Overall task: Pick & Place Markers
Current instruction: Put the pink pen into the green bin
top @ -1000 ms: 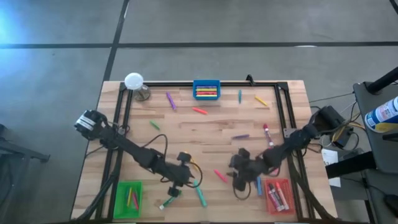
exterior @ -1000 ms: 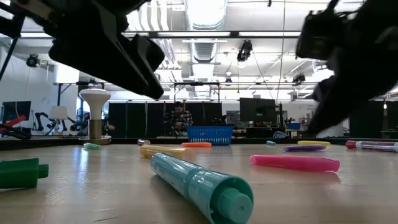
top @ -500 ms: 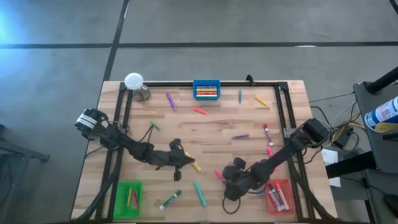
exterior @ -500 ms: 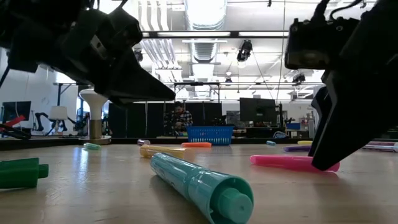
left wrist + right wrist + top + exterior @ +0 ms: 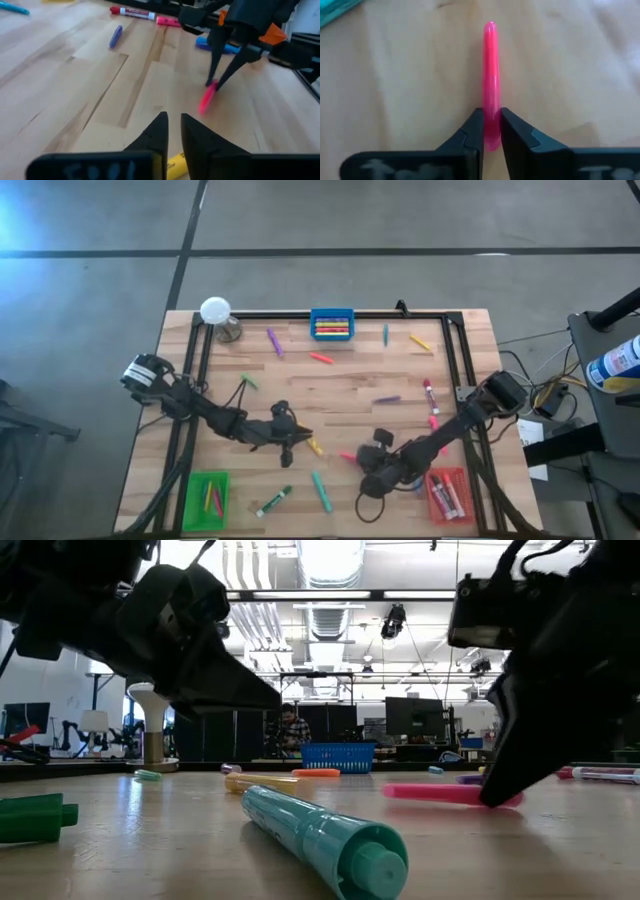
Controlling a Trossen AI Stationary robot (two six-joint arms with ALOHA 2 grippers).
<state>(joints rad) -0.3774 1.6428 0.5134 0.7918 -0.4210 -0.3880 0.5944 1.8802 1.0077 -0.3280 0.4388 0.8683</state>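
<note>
The right gripper (image 5: 491,131) is low over the desk (image 5: 350,385) toward its near right corner, with its jaws pinched across one end of the pink marker (image 5: 491,75). In the right wrist view the marker's long axis runs straight out from between the jaws, so the hold is at the tail, not the middle, and most of the length sticks out ahead. In the low view the marker (image 5: 440,793) looks close to level and just about at the desk top; whether it is lifted clear I cannot tell. The red tray (image 5: 462,500) sits just beside that arm at the near right corner, so this arm is plainly the nearer one for the drop. An end grip may let the marker swing as it is carried.

The left gripper (image 5: 171,131) hovers near the middle of the desk with its jaws nearly pressed together and nothing between them, a yellow marker (image 5: 176,165) lying just under them. Other markers lie scattered across the desk.
</note>
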